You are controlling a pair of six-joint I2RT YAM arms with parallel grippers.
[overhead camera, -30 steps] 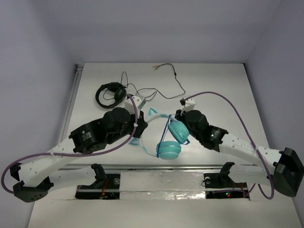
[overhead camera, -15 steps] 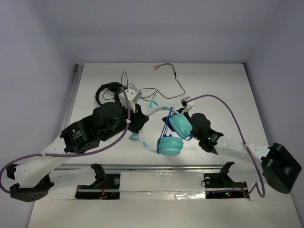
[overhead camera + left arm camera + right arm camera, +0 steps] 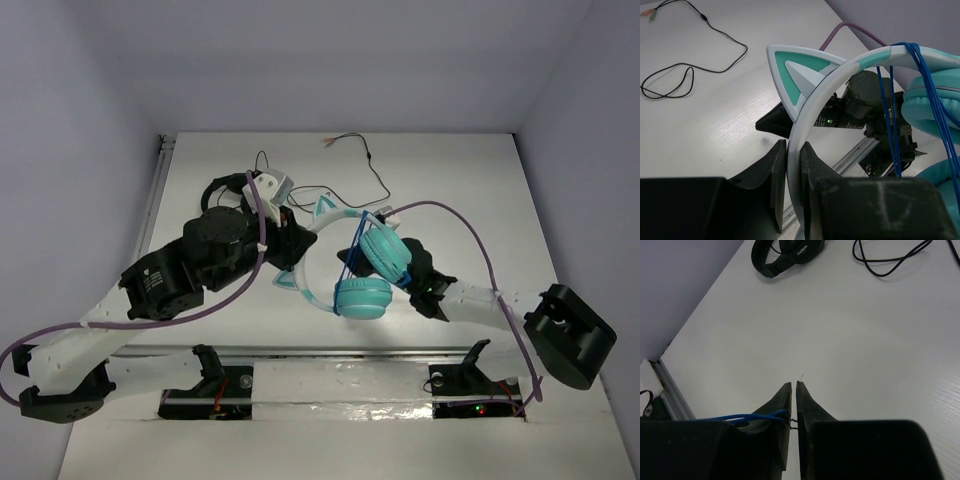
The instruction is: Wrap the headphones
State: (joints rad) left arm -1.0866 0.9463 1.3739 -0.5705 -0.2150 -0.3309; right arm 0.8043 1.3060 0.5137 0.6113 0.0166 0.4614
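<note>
Clamping the pale headband [image 3: 840, 75] of the headphones [image 3: 362, 297] between both fingers, the left gripper [image 3: 792, 150] holds them above the table [image 3: 865, 340], near its middle and between the 2 arms. In the left wrist view 1 cat ear [image 3: 800, 70], white with a teal centre, points up just past the fingers. Several turns of the thin blue cable [image 3: 895, 110] cross over the band and run down beside the teal cups. From above, the 2 cups sit 1 over the other, just left of the right arm's wrist.

The right gripper [image 3: 793, 390] has its fingers almost together, with only a slit between them. The blue cable runs across the left finger into that slit, so it looks pinched there.

Black headphones [image 3: 790, 252] lie on the table farther back. They carry small white lettering, too small to read. Their black cable [image 3: 705, 30] loops nearby and ends in a green and a red plug.
</note>
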